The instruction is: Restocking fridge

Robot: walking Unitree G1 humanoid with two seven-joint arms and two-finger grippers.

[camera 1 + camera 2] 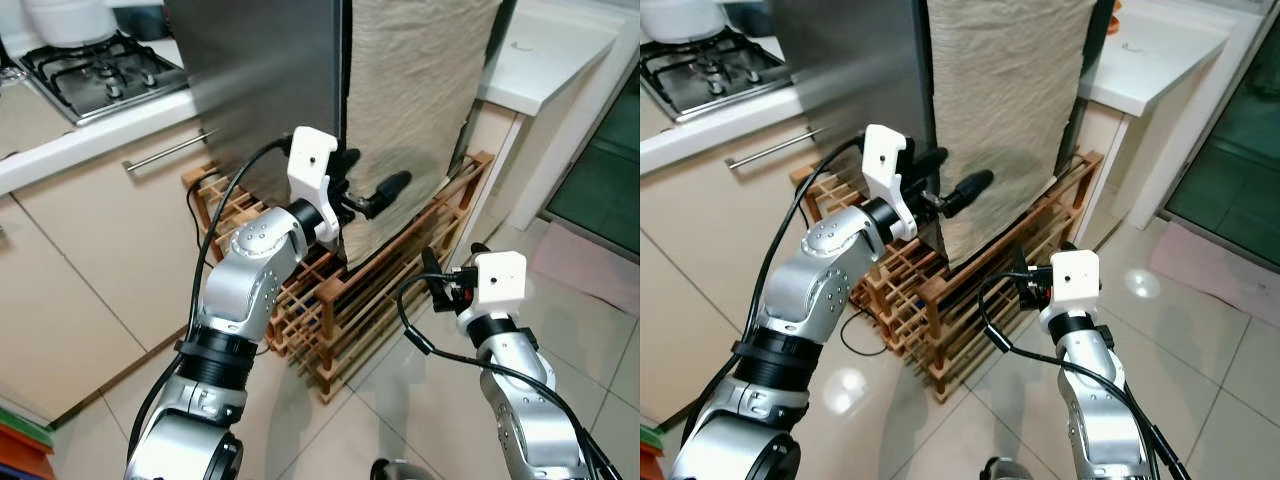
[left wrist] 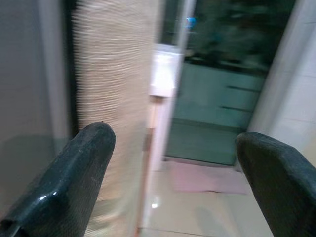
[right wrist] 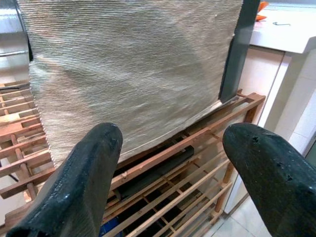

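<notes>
Fridge (image 1: 265,90): straight ahead, far side, its steel door shut, standing on a wooden rack (image 1: 340,300).
Expect a heavy, rigid door with a slick face and a seal that resists; your hold is probably the door edge beside the hanging cloth (image 1: 415,110), since I can't make out a handle. Your left tool (image 1: 365,190) is raised at that edge, both fingers spread, gripping nothing. Your right tool (image 3: 168,163) sits lower and nearer, aimed at the rack, also released.

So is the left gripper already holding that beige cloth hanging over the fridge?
No: the left gripper is open beside the beige cloth, with nothing between its fingers.
</notes>
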